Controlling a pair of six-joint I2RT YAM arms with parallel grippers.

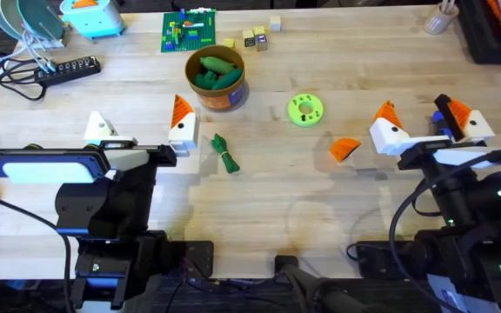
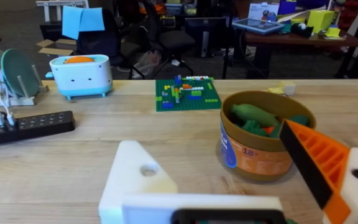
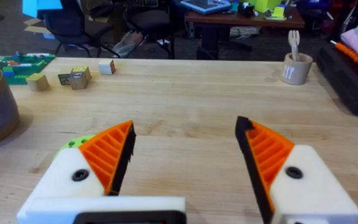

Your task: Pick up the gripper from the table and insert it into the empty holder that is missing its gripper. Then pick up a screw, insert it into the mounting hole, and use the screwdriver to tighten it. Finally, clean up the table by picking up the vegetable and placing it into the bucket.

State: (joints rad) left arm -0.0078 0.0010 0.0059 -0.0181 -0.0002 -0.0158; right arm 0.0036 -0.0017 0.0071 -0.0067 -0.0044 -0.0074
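Counts: two claws, left (image 1: 137, 130) and right (image 1: 424, 122); one loose orange tip (image 1: 344, 149); one bucket (image 1: 217, 78); one green ring (image 1: 304, 109); four small blocks (image 1: 253, 38).

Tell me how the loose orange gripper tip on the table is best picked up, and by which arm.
The gripper tip lies flat on bare wood, close ahead of the right gripper, whose fingers stand open. Probably best for the right arm to come straight down and pinch across the wedge's narrow width, closing on its two flat side faces near the thicker end, since the taper would likely slip. Nothing crowds it; the green disc sits apart.
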